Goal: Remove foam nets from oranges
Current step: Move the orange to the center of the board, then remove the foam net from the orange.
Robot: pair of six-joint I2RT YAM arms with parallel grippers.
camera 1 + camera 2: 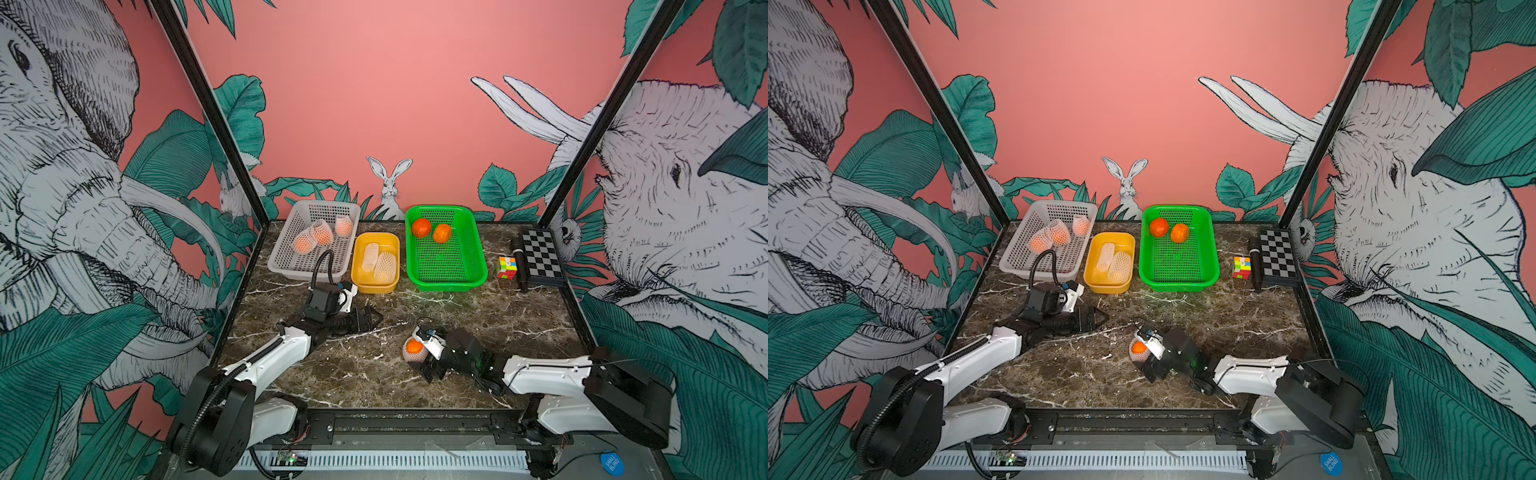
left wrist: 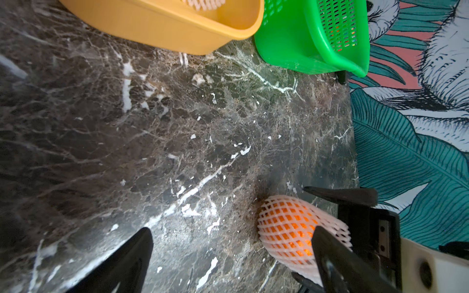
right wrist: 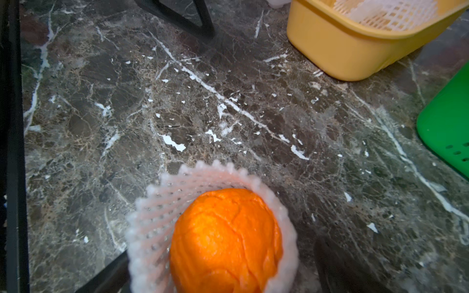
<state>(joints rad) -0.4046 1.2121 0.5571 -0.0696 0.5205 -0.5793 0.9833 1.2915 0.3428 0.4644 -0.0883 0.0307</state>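
Observation:
An orange (image 3: 225, 241) sits in its foam net (image 3: 152, 215) on the marble table, its top bare through the net's open end. My right gripper (image 1: 417, 353) is open, one finger on each side of this netted orange (image 1: 414, 349), with a gap showing on one side. My left gripper (image 1: 374, 318) hovers open and empty to the left; its wrist view shows the net (image 2: 286, 228) beside one finger. Three netted oranges (image 1: 322, 232) lie in the white basket (image 1: 291, 266). Two empty nets (image 1: 385, 267) lie in the yellow tub (image 1: 376, 286). Two bare oranges (image 1: 421, 227) rest in the green basket (image 1: 453, 284).
A puzzle cube (image 1: 506, 267), a black cylinder (image 1: 519, 266) and a checkerboard (image 1: 542, 253) sit at the back right. The three containers line the back of the table. Printed walls close in the left, right and back sides.

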